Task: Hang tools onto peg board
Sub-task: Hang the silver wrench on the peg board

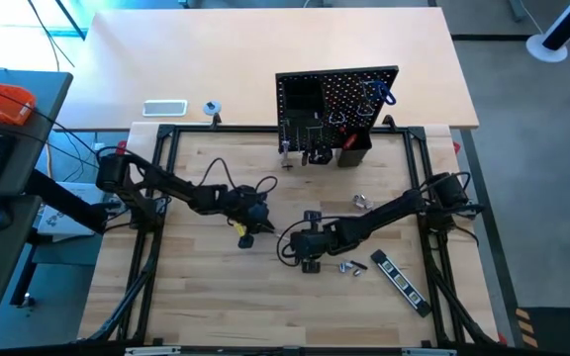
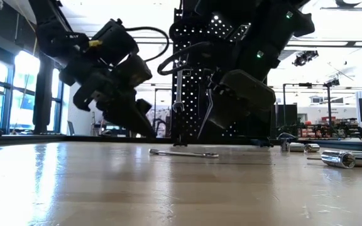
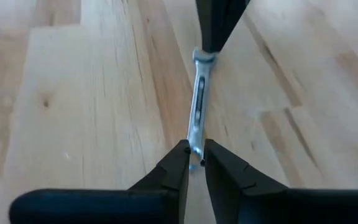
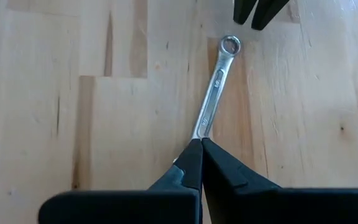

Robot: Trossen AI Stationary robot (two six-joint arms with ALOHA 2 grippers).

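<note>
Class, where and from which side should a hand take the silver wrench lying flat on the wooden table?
Probably mid-shank on the silver wrench, from directly above, pinching its long edges: it lies flat on the wooden table, leaving only those edges exposed.

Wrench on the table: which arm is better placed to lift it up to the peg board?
Probably left. The left tool has a finger on each side of one end of the wrench. The right tool is shut, with its tips above the other end.
</note>
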